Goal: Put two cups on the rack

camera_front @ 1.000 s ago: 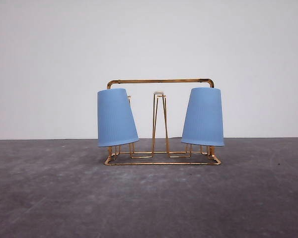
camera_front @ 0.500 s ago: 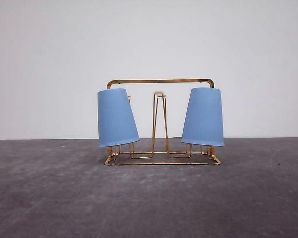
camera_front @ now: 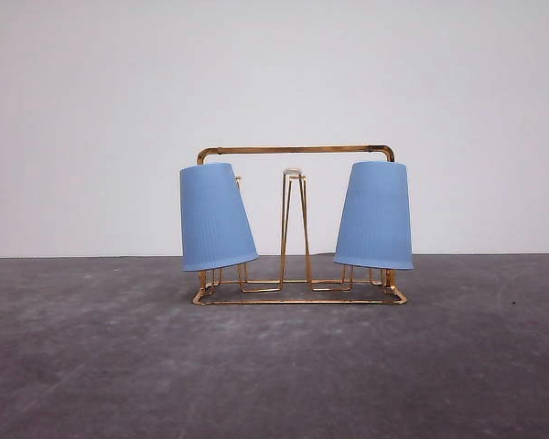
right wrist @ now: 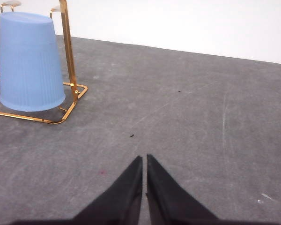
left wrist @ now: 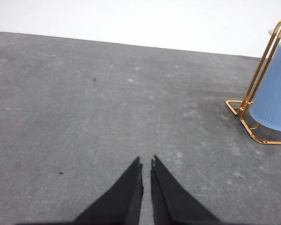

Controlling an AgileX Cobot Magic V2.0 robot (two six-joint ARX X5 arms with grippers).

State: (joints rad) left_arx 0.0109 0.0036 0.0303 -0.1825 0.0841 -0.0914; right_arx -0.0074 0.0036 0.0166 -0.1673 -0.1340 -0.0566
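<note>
Cups [camera_front: 217,217] [camera_front: 374,216] are hanging upside down on your rack [camera_front: 296,150]. Your left hand [left wrist: 146,165] and right hand [right wrist: 144,161] are hovering clenched, grasping nothing, over the worktop [camera_front: 274,366].

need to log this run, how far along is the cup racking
It looks done: both cups, left and right, hang upside down on the rack. Nothing is in hand: the left tool and right tool are shut, empty, over bare table. Nothing appears left.
</note>
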